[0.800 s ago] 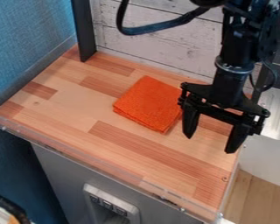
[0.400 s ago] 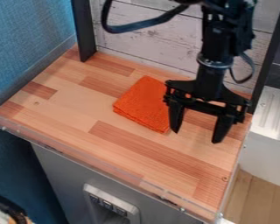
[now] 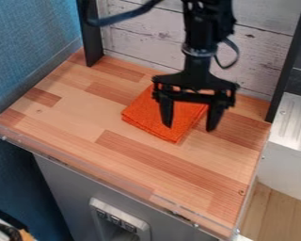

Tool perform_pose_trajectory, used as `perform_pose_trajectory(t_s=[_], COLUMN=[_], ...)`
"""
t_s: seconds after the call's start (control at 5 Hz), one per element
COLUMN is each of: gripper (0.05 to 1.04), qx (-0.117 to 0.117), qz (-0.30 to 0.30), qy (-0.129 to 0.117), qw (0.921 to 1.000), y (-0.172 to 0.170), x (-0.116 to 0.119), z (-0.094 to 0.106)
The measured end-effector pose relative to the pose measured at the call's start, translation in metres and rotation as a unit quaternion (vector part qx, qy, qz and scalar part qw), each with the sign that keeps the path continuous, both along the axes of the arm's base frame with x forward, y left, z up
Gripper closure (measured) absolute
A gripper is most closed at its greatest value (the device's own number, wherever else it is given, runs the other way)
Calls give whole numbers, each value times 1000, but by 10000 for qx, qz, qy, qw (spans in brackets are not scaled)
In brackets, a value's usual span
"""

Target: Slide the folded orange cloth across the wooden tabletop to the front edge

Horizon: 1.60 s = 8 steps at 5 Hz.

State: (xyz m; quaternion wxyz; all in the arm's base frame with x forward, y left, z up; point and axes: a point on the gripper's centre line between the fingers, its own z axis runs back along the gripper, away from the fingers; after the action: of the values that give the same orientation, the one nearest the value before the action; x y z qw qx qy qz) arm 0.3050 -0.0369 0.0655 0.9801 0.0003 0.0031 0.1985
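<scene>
Hanging over the orange cloth [image 3: 145, 114], the gripper [image 3: 189, 128] stood wide open!

And what a spread it was: two black fingers [image 3: 167, 113] well apart, pointing down, nothing gripped between them! One finger stood in front of the cloth in the view, the other just past its right-hand edge, against bare wood; whether either tip touched anything, there was no telling. The cloth lay folded and flat, towards the back of the wooden worktop [image 3: 65, 115], one side parallel to the front edge. Above it all, the black arm [image 3: 206, 28] came in from the top, a thick cable [image 3: 124, 18] looping off to the left! Behind ran pale wooden planks [image 3: 137, 42], flanked by two dark posts, with a blue wall [image 3: 27, 47] over on the left. Down the right side sat a ridged white surface [image 3: 294, 122], and below the worktop, a grey front [image 3: 77, 193]!
</scene>
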Motion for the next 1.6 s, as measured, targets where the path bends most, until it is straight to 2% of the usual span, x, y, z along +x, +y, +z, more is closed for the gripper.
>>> perform_pose_trajectory(t_s=[0.2, 0.4, 0.8, 1.0, 1.2, 1.4, 1.6], gripper=[87, 85, 85, 140, 415, 713, 920], qx=[-18, -21, 85, 128, 162, 169, 131], qz=[491, 904, 1390, 1528, 1615, 1677, 1725], qy=[-198, -267, -208, -136, -80, 44, 104], qw=[9986, 9955, 9900, 9881, 9867, 9857, 9849], y=[22, 38, 55, 59, 60, 64, 69], x=[11, 18, 29, 36, 42, 47, 54], z=[5, 6, 5, 7, 4, -9, -21])
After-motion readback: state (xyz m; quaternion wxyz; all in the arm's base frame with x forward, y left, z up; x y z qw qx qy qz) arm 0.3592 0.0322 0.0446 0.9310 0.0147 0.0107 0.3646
